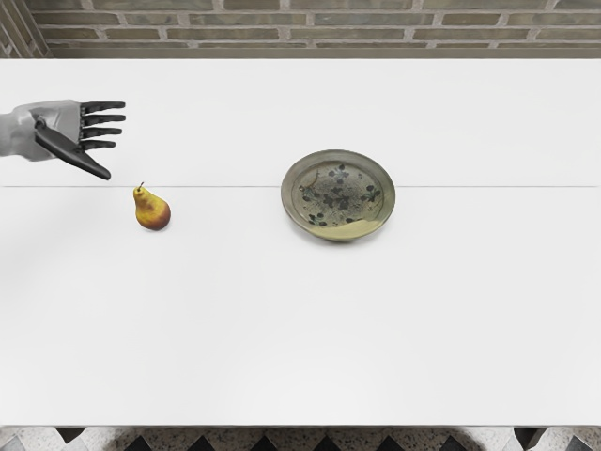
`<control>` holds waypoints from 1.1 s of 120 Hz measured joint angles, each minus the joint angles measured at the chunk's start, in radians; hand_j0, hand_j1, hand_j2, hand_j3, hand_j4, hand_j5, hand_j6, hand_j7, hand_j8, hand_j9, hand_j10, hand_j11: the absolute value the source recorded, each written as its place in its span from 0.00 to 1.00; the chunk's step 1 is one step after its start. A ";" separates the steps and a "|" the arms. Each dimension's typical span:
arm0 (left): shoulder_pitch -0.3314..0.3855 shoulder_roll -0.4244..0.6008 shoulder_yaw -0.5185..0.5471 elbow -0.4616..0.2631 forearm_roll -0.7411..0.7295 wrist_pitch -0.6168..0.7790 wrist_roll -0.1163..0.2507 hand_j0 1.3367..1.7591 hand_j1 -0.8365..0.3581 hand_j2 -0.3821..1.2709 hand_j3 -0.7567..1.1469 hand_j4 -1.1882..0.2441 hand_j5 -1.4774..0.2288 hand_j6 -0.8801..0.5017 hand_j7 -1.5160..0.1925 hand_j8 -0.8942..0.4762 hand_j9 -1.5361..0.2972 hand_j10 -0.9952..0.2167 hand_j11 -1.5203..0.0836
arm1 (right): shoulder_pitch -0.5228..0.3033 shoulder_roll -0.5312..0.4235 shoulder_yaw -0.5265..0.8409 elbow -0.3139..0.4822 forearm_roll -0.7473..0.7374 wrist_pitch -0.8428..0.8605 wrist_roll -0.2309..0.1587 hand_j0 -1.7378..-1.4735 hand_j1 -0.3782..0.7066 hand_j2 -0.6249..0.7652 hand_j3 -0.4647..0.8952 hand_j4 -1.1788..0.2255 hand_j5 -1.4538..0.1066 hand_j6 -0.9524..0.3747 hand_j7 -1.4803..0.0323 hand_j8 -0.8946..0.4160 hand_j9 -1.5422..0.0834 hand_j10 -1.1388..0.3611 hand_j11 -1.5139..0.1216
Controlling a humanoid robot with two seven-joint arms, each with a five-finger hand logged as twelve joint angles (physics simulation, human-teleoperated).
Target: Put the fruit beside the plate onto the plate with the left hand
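Approach step: left hand [80, 132], fingers spread and holding nothing, hovers up-left of the pear [151, 209]; pear stands on the table [300, 329], well left of the plate [338, 194]; next, probably lower and grasp.

Left arm [17, 133] being cut off at nine o'clock, table [376, 329] running past three and nine, plate [289, 193] pattern blurring.

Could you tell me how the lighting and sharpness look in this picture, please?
Head view: flat, even light on the white table, no glare; the pear and plate cast almost no shadow; the left hand reads dark but clear; the whole frame is slightly soft.
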 joint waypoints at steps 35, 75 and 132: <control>0.010 -0.027 0.000 0.014 0.138 0.000 -0.114 0.76 0.99 0.23 0.40 0.83 0.87 0.64 0.89 0.65 0.84 0.82 0.95 | 0.000 0.000 0.000 0.000 0.000 0.000 -0.001 0.30 0.06 0.45 0.34 0.82 0.91 0.70 0.95 0.66 0.93 0.74 0.90; 0.069 -0.091 -0.002 0.057 0.397 0.000 -0.450 0.76 0.99 0.23 0.40 0.83 0.87 0.64 0.89 0.65 0.84 0.82 0.95 | 0.000 0.000 0.000 0.000 0.000 0.000 -0.002 0.30 0.06 0.45 0.34 0.82 0.91 0.70 0.95 0.66 0.93 0.74 0.90; 0.165 -0.195 -0.010 0.229 0.227 0.000 -0.535 0.76 0.99 0.23 0.40 0.83 0.87 0.64 0.89 0.65 0.84 0.82 0.95 | 0.000 0.000 0.000 0.000 0.000 0.000 -0.002 0.30 0.06 0.45 0.34 0.82 0.91 0.70 0.95 0.66 0.93 0.74 0.90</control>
